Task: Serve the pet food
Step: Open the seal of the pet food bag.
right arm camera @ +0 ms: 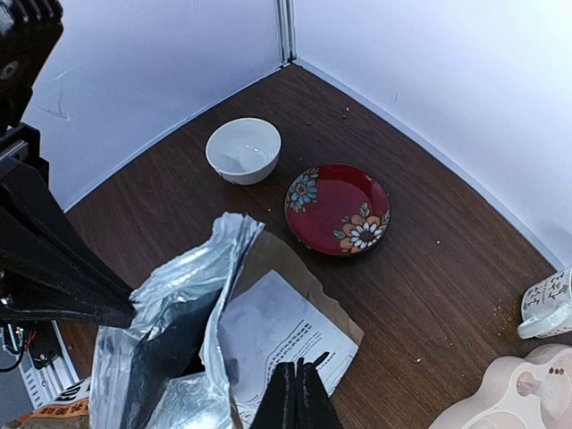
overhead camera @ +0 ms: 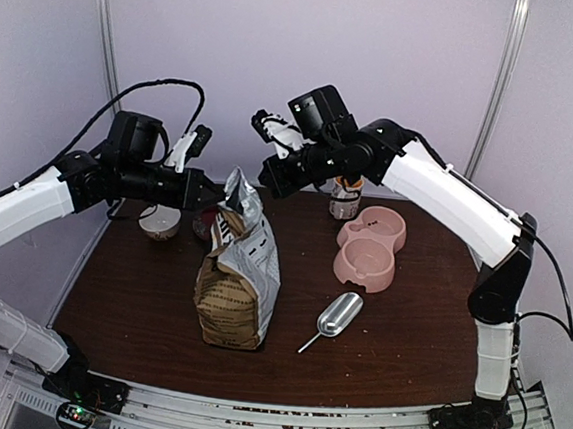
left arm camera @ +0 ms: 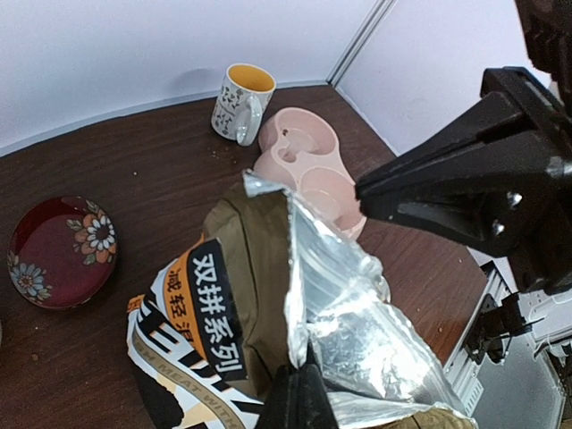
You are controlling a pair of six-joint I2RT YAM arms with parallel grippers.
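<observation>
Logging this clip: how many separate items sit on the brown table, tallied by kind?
Tan paper bag with silver foil lining: 1
Silver metal scoop: 1
Pink plastic double pet bowl: 1
Patterned ceramic mug with yellow inside: 1
White round bowl: 1
Red saucer with painted flowers: 1
Total: 6

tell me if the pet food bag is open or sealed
Open. The pet food bag stands upright, its foil-lined mouth spread apart at the top, and the left gripper pinches one edge of it.
</observation>
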